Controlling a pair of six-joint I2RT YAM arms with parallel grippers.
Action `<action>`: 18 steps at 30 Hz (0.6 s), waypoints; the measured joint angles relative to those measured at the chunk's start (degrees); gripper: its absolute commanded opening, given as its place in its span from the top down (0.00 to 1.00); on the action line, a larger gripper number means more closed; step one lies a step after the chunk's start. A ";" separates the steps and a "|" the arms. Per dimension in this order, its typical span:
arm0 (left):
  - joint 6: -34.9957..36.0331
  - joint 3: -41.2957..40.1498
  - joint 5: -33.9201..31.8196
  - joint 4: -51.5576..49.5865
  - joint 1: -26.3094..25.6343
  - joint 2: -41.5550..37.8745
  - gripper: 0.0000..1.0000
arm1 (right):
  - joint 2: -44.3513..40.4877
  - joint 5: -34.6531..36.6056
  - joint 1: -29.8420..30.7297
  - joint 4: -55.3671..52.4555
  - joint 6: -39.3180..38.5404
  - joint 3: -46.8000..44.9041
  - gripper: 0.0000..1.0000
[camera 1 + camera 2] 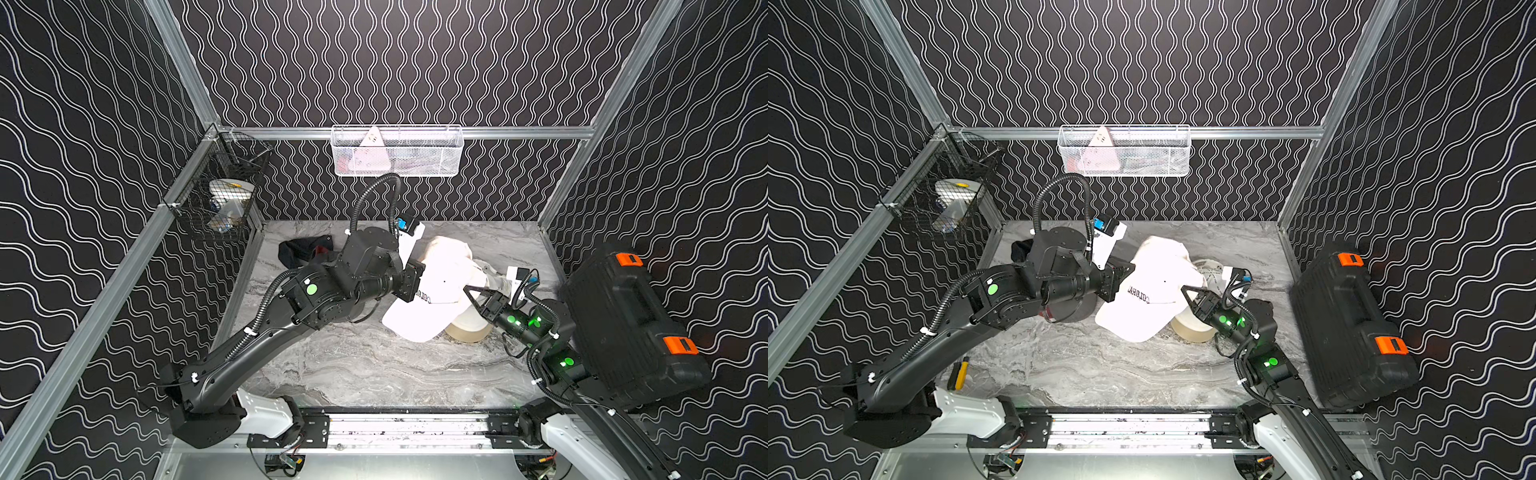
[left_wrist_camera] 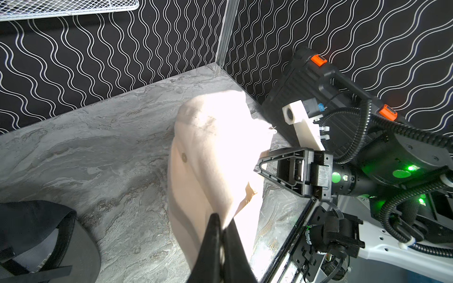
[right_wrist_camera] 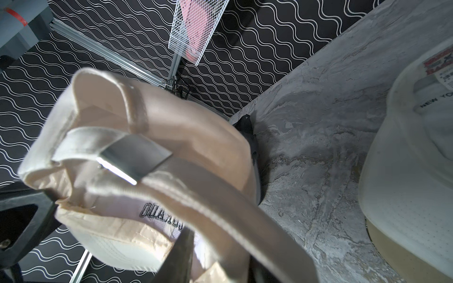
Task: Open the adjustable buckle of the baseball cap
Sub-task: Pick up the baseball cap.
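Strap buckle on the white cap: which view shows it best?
Right wrist view: the metal buckle sits close, on the strap. Both top views show the cap's crown and brim; left wrist shows its outside, buckle hidden.

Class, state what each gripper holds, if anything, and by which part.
The left gripper is shut on the cream fabric baseball cap, pinching its side fabric. The right gripper is part open and does not yet grip its cream strap.

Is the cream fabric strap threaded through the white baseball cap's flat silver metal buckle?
Yes, the cream fabric strap emerges from both sides of the flat silver buckle.
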 measured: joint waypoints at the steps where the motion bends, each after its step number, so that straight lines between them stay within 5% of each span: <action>1: -0.02 0.00 0.17 0.00 0.00 -0.07 1.00 | -0.09 0.33 0.00 -0.39 -0.46 0.26 0.61; 6: -0.17 -0.09 0.52 0.00 -0.09 -0.46 1.00 | -0.44 1.01 0.00 -2.10 -1.97 1.38 0.53; 18: -1.07 -0.09 0.98 0.00 -0.26 -1.05 1.00 | -1.03 3.17 -0.07 -4.26 -4.59 1.55 0.55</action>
